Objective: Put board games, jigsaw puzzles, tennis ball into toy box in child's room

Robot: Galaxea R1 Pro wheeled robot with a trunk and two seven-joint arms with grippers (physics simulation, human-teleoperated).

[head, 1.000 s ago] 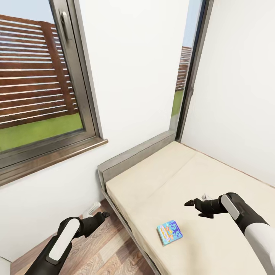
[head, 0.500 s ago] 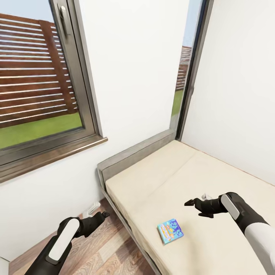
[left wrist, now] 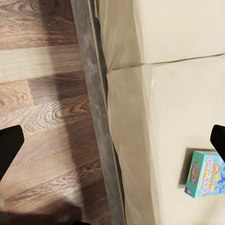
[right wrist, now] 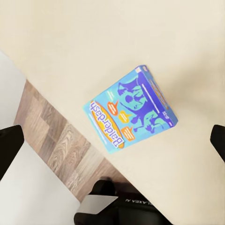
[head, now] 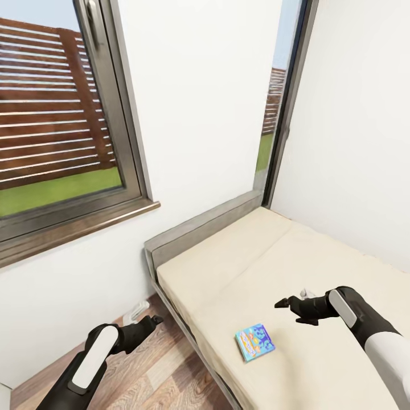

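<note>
- Right pincer (head: 290, 303), fingers spread, empty, hovers over the bed (head: 228, 267).
- Light-blue game (head: 254, 342) lies flat on the mattress, near and left of that pincer, close to the bed's left edge.
- Left pincer (head: 149, 323), spread, hangs over the floor (head: 148, 376) left of the bed.
</note>
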